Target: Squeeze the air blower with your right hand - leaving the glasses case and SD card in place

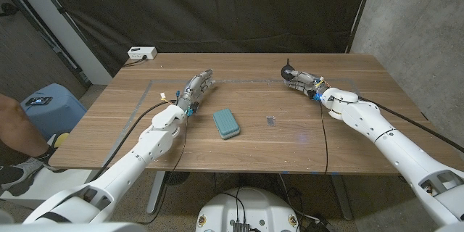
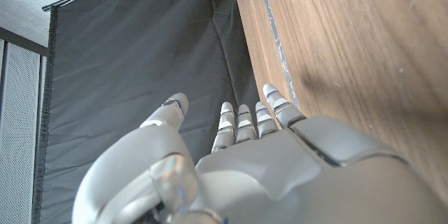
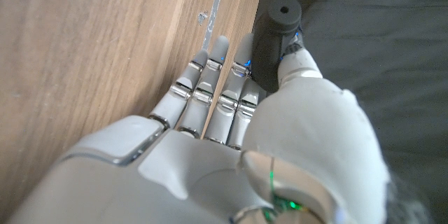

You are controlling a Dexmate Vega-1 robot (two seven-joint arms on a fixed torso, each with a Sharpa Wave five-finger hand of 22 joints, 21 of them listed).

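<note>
Nearest, at 6 o'clock of table centre, the teal glasses case (image 1: 226, 123) and tiny SD card (image 1: 270, 121) lie untouched, with the left hand (image 1: 197, 89) at 10 o'clock, fingers straight and together, holding nothing. Far out at 1 o'clock the right hand (image 1: 303, 83) wraps the black air blower (image 3: 274, 38), thumb opposing fingers across it. It looks like soft, light rubber, so I'd squeeze at the fat bulb, not the stiff nozzle.

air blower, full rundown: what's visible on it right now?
The air blower is black and matte, rubber-like, with a round-tipped nozzle sticking out past the fingers. It sits at the table's far right, held in the right robot hand, whose fingers and thumb wrap the bulb and hide part of it. It is lifted; whether it is being squeezed can't be told.
</note>
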